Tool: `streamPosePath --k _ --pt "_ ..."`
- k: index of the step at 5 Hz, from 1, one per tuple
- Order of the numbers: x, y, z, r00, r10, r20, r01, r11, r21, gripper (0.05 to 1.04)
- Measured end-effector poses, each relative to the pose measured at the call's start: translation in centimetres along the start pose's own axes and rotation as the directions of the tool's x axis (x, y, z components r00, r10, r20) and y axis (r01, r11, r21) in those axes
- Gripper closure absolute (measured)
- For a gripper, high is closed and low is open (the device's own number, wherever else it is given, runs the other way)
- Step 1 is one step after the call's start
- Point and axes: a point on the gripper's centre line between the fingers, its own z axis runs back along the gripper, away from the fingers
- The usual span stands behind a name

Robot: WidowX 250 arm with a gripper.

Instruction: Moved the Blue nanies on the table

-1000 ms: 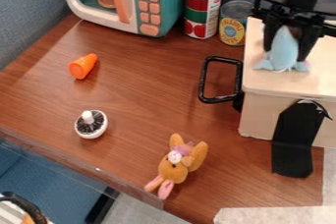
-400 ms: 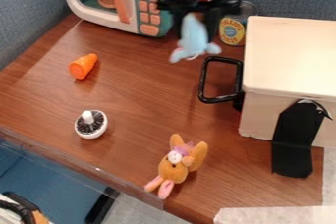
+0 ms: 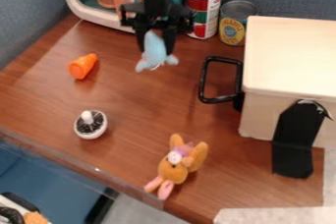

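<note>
My black gripper (image 3: 156,46) hangs over the back middle of the brown table (image 3: 131,120), in front of the toy microwave. It is shut on the light blue plush toy (image 3: 154,52), whose upper part sits between the fingers while its lower end, with two small ends spread apart, dangles beneath them. The toy appears to be held above the wood.
At the right stands a cream box (image 3: 292,56) with a black handle (image 3: 203,80). Two cans (image 3: 233,24) and the microwave (image 3: 78,2) line the back. An orange cone (image 3: 82,66), a white-rimmed round object (image 3: 91,124) and an orange plush (image 3: 174,169) lie on the table.
With the blue toy in it, my gripper has moved left from over the cream box, past the cans, to in front of the microwave. The other objects on the table have stayed put.
</note>
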Motion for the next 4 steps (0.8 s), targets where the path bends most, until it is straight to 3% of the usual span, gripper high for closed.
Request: streamPosePath --k 1,2,3,4 --pt "0.4 0.7 -2.1 0.999 -0.038 -0.032 0.040 0.998 0.055 0.591" --pt "0.5 1.2 -3.7 0.997 -0.041 -0.065 0.045 0.997 0.060 0.540" --pt "0.4 2.2 -4.5 0.995 -0.059 -0.083 0.064 0.996 0.061 0.235" --pt "0.1 2.4 -4.7 0.994 -0.077 -0.084 0.083 0.994 0.071 0.065"
